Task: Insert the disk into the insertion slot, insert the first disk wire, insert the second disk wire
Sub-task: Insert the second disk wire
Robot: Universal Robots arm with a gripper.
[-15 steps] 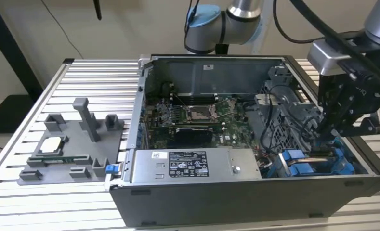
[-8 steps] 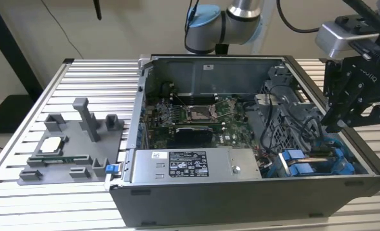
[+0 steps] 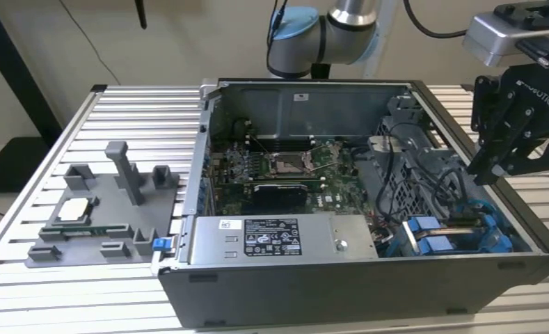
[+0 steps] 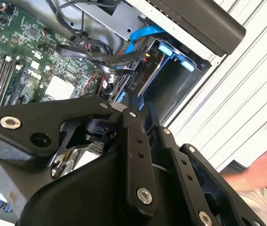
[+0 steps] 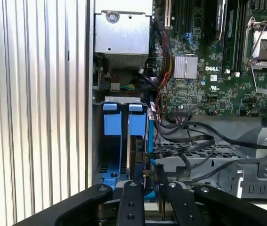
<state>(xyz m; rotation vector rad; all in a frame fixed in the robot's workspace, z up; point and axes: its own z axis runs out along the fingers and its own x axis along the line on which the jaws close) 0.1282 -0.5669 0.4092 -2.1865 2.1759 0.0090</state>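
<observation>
access: open case top over motherboard (image 3: 284, 167) | obstacles: black cables (image 5: 194, 141) draped beside insertion slot (image 5: 124, 136); blue tabs (image 3: 427, 233) crowd its mouth, seemingly little clearance

Setting: robotics laboratory or test workshop. Evidence: a ribbed aluminium-profile worktable (image 3: 116, 104); on it stood an opened desktop computer case (image 3: 348, 285) with its motherboard (image 3: 284, 170) exposed; beside the case lay a grey moulded fixture plate (image 3: 102, 223) holding a loose processor (image 3: 74, 209) and a memory stick (image 3: 84, 231). An industrial robot arm (image 3: 321, 35) rose behind the table. Plain beige wall (image 3: 191, 35). A person's hand (image 4: 265, 167) showed at the table's edge in the second wrist view.
</observation>
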